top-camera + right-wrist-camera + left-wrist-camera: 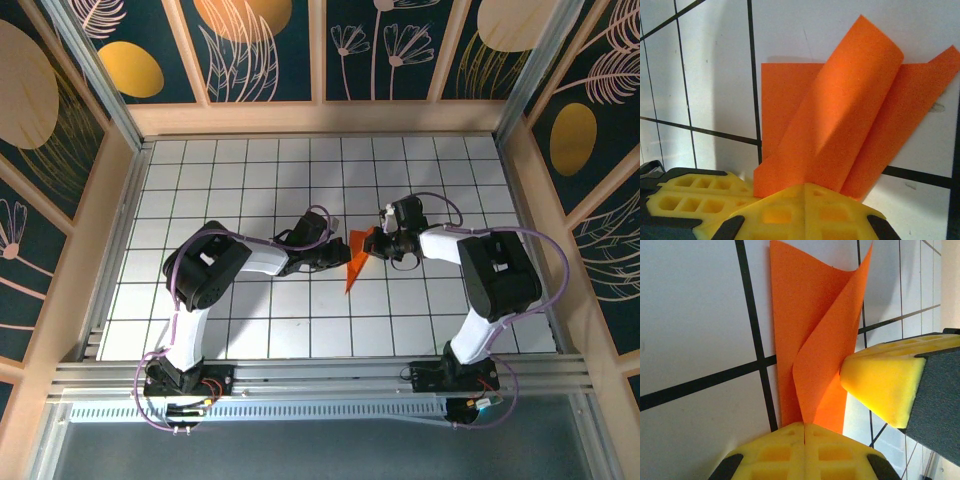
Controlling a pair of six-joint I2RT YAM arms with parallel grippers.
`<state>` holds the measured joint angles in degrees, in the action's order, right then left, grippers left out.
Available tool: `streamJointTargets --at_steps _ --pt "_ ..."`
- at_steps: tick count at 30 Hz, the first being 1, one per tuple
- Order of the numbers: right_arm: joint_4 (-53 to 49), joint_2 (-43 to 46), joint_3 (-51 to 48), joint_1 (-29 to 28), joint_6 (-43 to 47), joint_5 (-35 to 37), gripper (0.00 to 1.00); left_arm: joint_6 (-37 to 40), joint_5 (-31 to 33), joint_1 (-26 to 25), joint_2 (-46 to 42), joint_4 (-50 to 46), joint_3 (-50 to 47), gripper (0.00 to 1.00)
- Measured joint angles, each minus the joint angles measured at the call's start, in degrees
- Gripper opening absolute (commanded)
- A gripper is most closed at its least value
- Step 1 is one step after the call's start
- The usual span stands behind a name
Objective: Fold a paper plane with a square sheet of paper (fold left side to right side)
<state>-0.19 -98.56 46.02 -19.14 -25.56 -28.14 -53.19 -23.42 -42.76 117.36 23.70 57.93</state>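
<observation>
While clamping the orange paper [354, 258] at the middle of the tabletop [250, 170], left fingers [830, 455] and right fingers [775, 217] both closed on it, treat as light, limp, springy, easily torn; grip edges beside the crease, never mid-panel.

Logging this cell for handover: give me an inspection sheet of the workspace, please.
Surface: white gridded table.
Job's things: orange sheet of paper, partly folded, one flap curled up off the table.
Clutter: nothing seen.
End effectors: left end effector and right end effector both shut, pinching the sheet.
Cables: purple cables looped along both arms.
Surroundings: wooden frame, dark floral panels; metal rail at the near edge.
</observation>
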Motion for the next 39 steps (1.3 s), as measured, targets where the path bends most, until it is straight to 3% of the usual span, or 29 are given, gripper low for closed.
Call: streamJointTargets --at_steps 19,31,39 --pt "-0.4 -1.0 0.0 -0.1 0.2 1.1 0.00 0.0 -0.3 0.0 0.0 0.1 0.0 0.00" --pt "3.1 -1.0 -2.1 0.7 0.5 -0.4 0.00 -0.3 2.3 0.6 -3.6 -1.7 -2.3 0.20" --pt "4.3 -0.9 -2.7 0.8 1.2 -0.8 0.00 2.1 3.8 1.0 -12.3 -7.9 -3.0 0.06"
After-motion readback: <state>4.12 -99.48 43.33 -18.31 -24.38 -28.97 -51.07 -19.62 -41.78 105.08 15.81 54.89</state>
